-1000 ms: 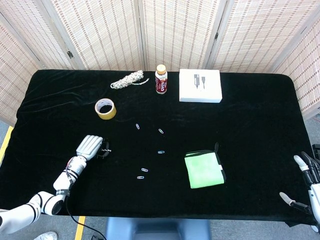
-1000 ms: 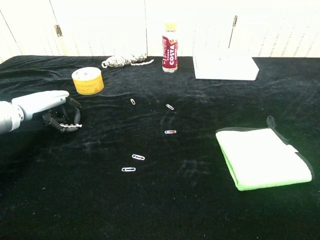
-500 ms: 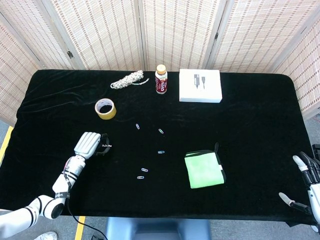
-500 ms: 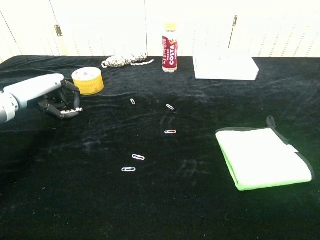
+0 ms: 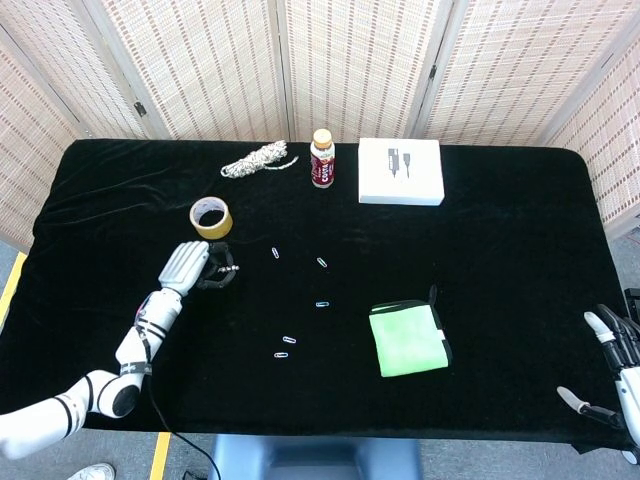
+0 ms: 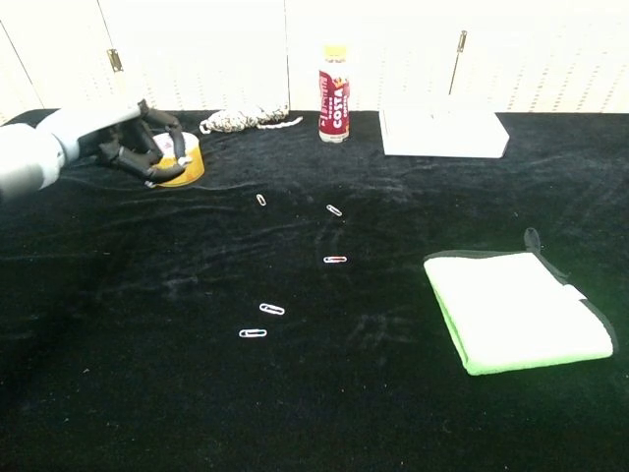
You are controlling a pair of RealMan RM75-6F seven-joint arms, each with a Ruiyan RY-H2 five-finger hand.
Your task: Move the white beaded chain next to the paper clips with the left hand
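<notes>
The white speckled rope [image 5: 258, 160] lies bunched at the far side of the black table, left of the bottle; the chest view shows the rope [image 6: 246, 120] too. Several paper clips [image 5: 322, 304] are scattered mid-table, and the chest view has the paper clips [image 6: 271, 309] in front. My left hand [image 5: 195, 268] hovers just in front of the yellow tape roll, fingers curled and nearly closed, holding a small silvery object. In the chest view the left hand [image 6: 108, 138] overlaps the roll. My right hand [image 5: 615, 350] sits at the lower right edge, fingers spread and empty.
A yellow tape roll [image 5: 211, 217] stands between my left hand and the rope. A brown bottle [image 5: 322, 158] and a white box [image 5: 401, 171] stand at the far side. A green cloth [image 5: 407, 339] lies folded right of the clips.
My left hand has risen and moved away from the front-left of the table toward the far side, ending by the tape roll. The rope, clips and right hand have not moved.
</notes>
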